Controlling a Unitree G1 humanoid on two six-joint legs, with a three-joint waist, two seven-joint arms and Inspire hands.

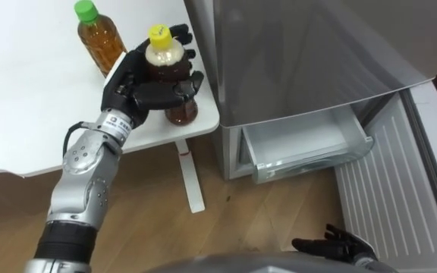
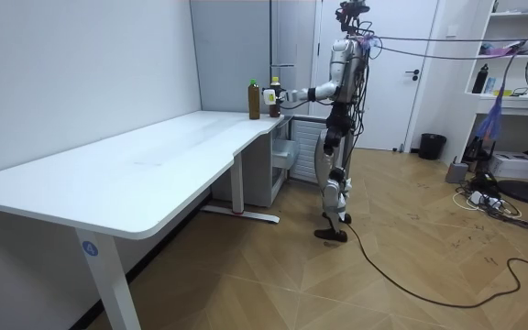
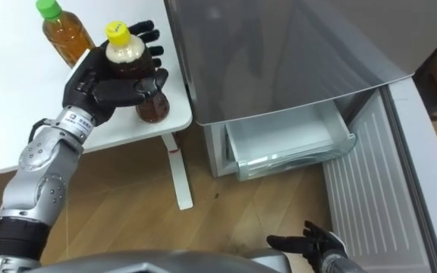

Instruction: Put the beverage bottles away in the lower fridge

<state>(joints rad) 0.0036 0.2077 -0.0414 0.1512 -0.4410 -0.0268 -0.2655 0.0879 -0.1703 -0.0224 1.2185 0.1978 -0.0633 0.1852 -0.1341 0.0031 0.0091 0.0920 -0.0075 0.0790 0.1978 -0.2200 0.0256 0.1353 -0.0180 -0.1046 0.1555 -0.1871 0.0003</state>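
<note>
Right hand (image 1: 332, 244): low before the fridge, fingers loosely straight, idle. Left hand (image 1: 139, 87): fingers closing round yellow-capped tea bottle (image 1: 167, 61) at white table (image 1: 21, 114) corner. Green-capped tea bottle (image 1: 99, 42): upright on table, untouched. Lower fridge drawer (image 1: 309, 148): pulled open, no drinks inside; both bottles not yet stowed.

The yellow-capped bottle (image 1: 165, 59) holds a dark brown drink, and the green-capped bottle (image 1: 99, 42) holds a lighter amber one. Both the left hand (image 1: 144, 89) and the right hand (image 1: 331, 244) are black. The tabletop (image 1: 29, 98) is plain white. The fridge (image 1: 302, 61) is smooth grey, and its drawer (image 1: 302, 148) is pale, perhaps translucent plastic. The floor (image 2: 273, 275) is warm brown wood laid in a herringbone pattern.
</note>
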